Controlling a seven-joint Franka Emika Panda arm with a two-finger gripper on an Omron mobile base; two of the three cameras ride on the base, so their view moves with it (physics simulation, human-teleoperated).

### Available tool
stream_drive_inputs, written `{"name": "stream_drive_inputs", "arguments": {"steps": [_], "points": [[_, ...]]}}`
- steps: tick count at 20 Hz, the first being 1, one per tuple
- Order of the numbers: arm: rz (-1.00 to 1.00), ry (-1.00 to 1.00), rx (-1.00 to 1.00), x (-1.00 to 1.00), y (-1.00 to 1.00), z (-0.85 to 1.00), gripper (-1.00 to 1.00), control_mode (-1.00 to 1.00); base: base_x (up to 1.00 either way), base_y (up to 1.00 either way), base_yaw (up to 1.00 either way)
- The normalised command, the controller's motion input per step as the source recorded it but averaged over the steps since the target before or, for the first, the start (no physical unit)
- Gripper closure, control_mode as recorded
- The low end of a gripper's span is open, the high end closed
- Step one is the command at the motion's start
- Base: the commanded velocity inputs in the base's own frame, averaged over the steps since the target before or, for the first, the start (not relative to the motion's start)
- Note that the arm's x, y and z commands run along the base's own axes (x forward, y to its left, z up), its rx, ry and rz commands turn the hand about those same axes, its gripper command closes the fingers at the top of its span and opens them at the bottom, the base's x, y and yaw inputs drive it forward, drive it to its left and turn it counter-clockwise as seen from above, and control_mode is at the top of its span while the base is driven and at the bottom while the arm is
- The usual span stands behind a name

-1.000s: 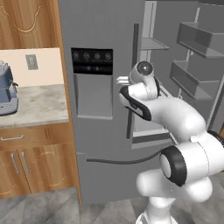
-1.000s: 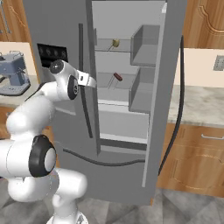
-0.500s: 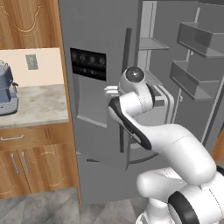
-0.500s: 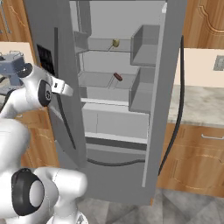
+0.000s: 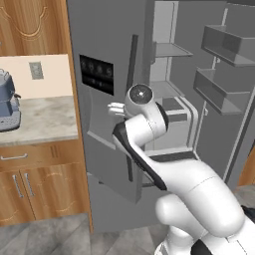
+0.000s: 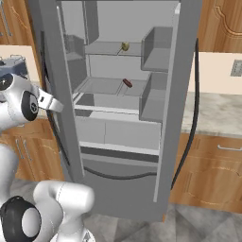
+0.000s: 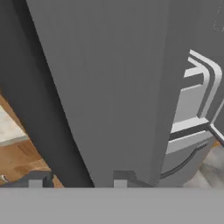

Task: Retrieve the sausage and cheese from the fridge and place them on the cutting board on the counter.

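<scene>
Fridge: we see the fridge (image 6: 118, 118) with both doors swung open, its grey shelves showing in the right base view.
Cheese: the cheese (image 6: 125, 46) sits on the upper shelf, a small yellowish chunk, not touched by anything.
Sausage: we take the short reddish-brown piece on the shelf below to be the sausage (image 6: 127, 83); it too lies free on its shelf.
Gripper: the gripper (image 7: 81, 177) is at the handle of the left door (image 5: 107, 124); in the hand view the door's dark handle runs down between the two dark tips.
Jaws: we see them apart, on either side of the door handle, holding no food; whether they press the door we cannot tell.
Worktop: a stretch of marble worktop (image 5: 42, 117) lies left of the fridge, carrying a blue-grey appliance (image 5: 7, 102).
Progress: we judge the door-opening done; both foods are yet to be fetched and set on the cutting board, so nearly all the task is left.
</scene>
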Motion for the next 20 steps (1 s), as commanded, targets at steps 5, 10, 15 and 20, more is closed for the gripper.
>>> {"name": "stream_drive_inputs", "arguments": {"steps": [5, 10, 15, 20], "points": [[-0.10, 0.04, 0.14, -0.41, -1.00, 0.58, 1.00, -1.00, 0.00, 0.00, 0.00], [-0.05, 0.09, 0.20, -0.67, -0.75, 0.56, -1.00, -1.00, 0.00, 0.00, 0.00], [-0.01, 0.08, 0.13, -0.59, -0.21, 0.34, -1.00, -1.00, 0.00, 0.00, 0.00], [0.00, 0.00, 0.08, -0.40, -0.62, 0.39, -1.00, -1.00, 0.00, 0.00, 0.00]]}}
